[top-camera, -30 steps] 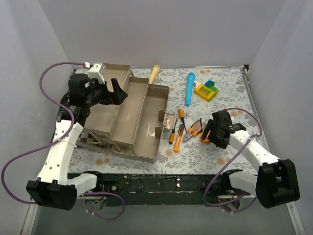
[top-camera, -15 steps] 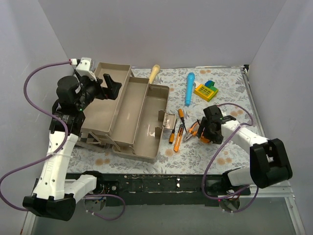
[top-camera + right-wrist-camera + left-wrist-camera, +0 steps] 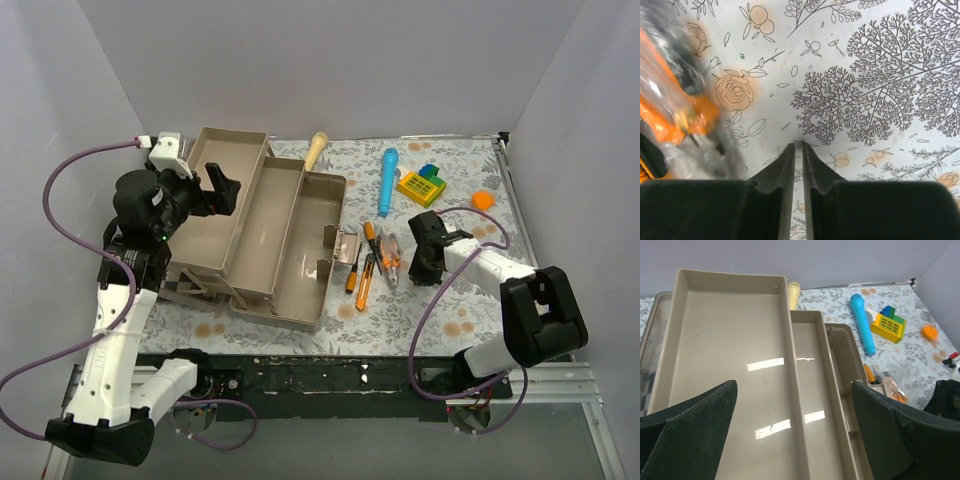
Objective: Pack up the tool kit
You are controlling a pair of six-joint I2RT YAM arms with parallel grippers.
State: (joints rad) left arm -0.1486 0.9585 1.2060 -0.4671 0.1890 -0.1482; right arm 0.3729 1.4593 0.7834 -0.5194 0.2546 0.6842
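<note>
The tool kit's tan toolbox [image 3: 270, 235] lies open at the left, its trays folded out; in the left wrist view its trays [image 3: 730, 340] are bare. My left gripper [image 3: 222, 186] [image 3: 792, 387] hovers wide open above them. To the right of the box lie orange-and-black screwdrivers [image 3: 366, 272] and the pliers [image 3: 388, 252], blurred. My right gripper [image 3: 421, 270] [image 3: 797, 145] is down on the cloth just right of the pliers, jaws shut with nothing between them. Blurred orange-handled tools [image 3: 670, 107] show at its left.
A blue cylinder [image 3: 387, 180] [image 3: 862, 325], a yellow toy block [image 3: 421, 186] [image 3: 888, 325] and a wooden handle [image 3: 316, 150] lie at the back. A small orange thing [image 3: 484, 200] [image 3: 929, 332] sits near the right edge. White walls enclose the floral cloth [image 3: 470, 290].
My right gripper closed from open and shifted left; the pliers slid left toward the screwdrivers and a small orange thing appeared far right. My left arm lifted slightly, still open.
</note>
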